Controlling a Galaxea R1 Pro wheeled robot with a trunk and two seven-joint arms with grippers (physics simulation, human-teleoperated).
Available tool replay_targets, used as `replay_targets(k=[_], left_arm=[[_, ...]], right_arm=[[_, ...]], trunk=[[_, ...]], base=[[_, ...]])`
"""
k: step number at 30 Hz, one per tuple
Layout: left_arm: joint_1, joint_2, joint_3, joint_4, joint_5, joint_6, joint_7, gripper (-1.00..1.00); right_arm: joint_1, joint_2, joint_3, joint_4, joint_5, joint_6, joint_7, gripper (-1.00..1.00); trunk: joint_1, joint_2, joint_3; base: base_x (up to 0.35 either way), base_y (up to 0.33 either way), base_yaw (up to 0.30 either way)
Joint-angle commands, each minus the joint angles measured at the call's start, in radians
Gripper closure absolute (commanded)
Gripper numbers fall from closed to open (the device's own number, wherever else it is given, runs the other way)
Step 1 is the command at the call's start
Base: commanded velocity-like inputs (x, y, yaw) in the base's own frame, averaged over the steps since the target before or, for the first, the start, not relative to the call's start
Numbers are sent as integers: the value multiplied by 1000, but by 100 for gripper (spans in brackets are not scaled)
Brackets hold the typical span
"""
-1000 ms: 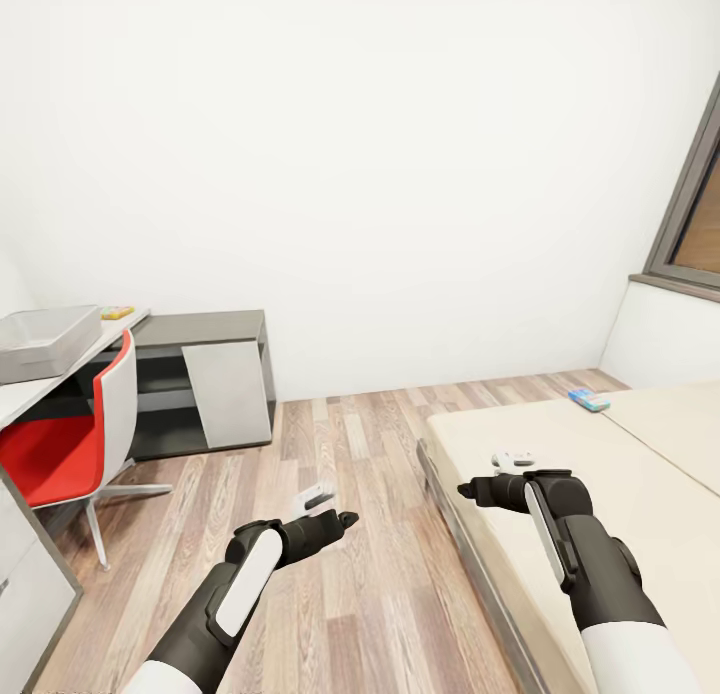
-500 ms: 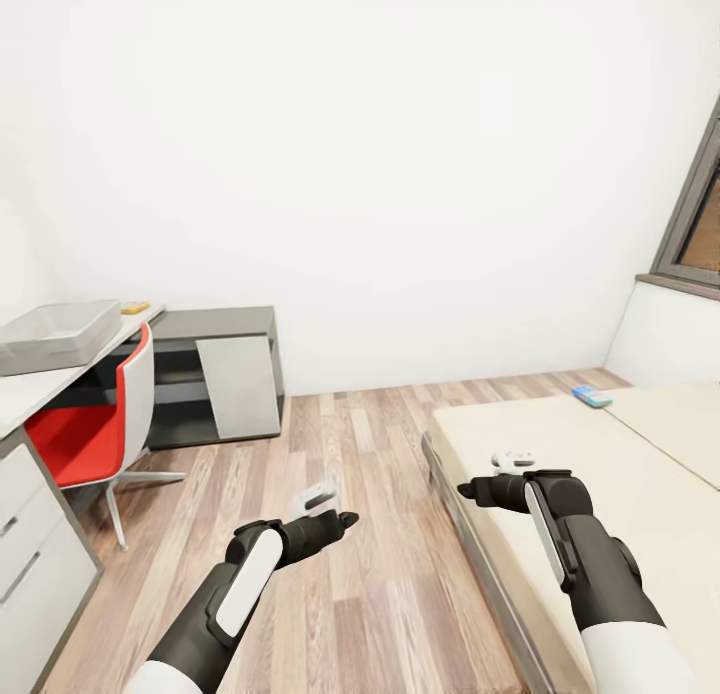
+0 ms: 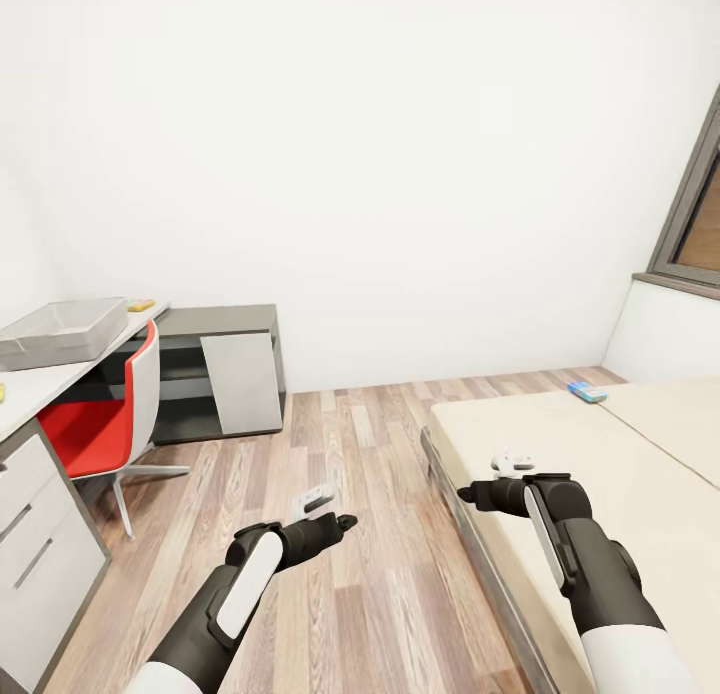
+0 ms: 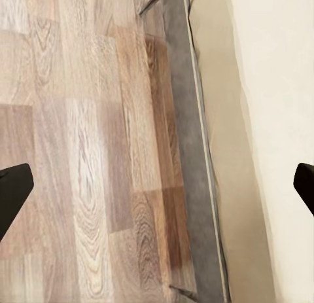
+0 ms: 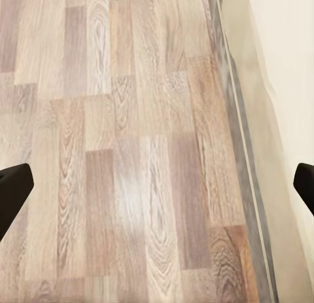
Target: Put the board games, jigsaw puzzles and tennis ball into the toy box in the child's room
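in the head view, the toy box point(image 3: 62, 331) is seen on the table point(image 3: 40, 384) at 9 o'clock, a small yellow item point(image 3: 141, 304) just beyond it. a blue board game point(image 3: 587, 391) lies flat on the bed point(image 3: 600, 474) at 3 o'clock; it is judged light and stiff, best taken across its short edges. the left gripper point(image 3: 328, 511) and right gripper point(image 3: 490, 479) are held empty. in both wrist views, fingertips point(image 4: 14, 192) point(image 5: 13, 188) are spread wide over the wooden floor point(image 5: 118, 152) and bed edge.
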Motion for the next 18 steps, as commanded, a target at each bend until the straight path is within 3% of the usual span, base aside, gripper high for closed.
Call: replay_targets(k=[1,18], left_arm=[[-1,0,-1,-1,11,3,9,-100],[-1,0,-1,-1,11,3,9,-100]], right_arm=[[-1,0,-1,-1,10,3,10,-100],[-1,0,-1,-1,10,3,10,-100]], trunk=[[0,-1,-1],[0,-1,-1]], base=[[0,0,0],[0,0,0]])
